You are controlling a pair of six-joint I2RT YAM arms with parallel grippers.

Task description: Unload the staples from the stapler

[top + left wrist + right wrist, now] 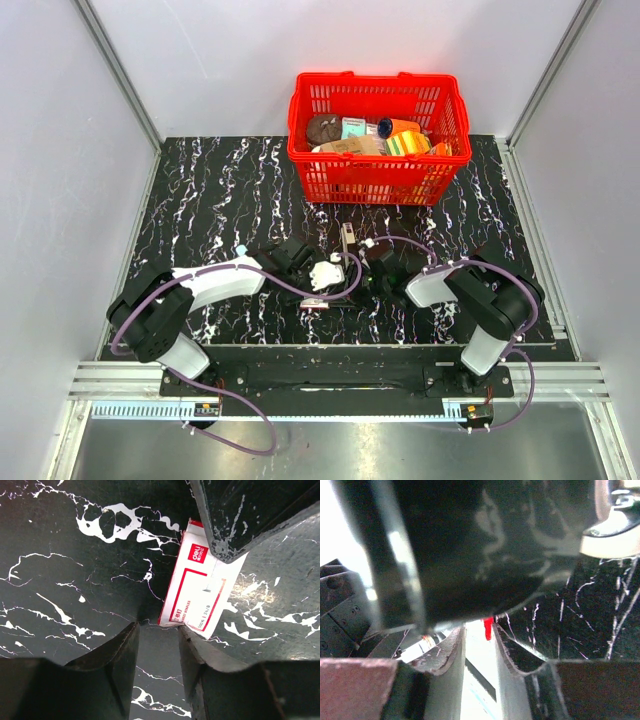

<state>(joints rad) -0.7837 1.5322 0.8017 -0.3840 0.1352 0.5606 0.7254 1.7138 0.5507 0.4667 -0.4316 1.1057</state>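
The stapler (347,240) is a dark object at my right gripper (360,254). In the right wrist view the stapler is the big dark shape above the fingers of my right gripper (480,630). My left gripper (303,262) hangs just to the left. In its own view my left gripper (157,627) is open with only bare table between its fingers. The staples themselves do not show.
A flat red-and-white staple box (200,590) lies just beyond my left fingertips, with a dark scuffed part over its far corner. A red basket (370,180) full of items stands at the back. Grey walls enclose the black marbled table (220,200).
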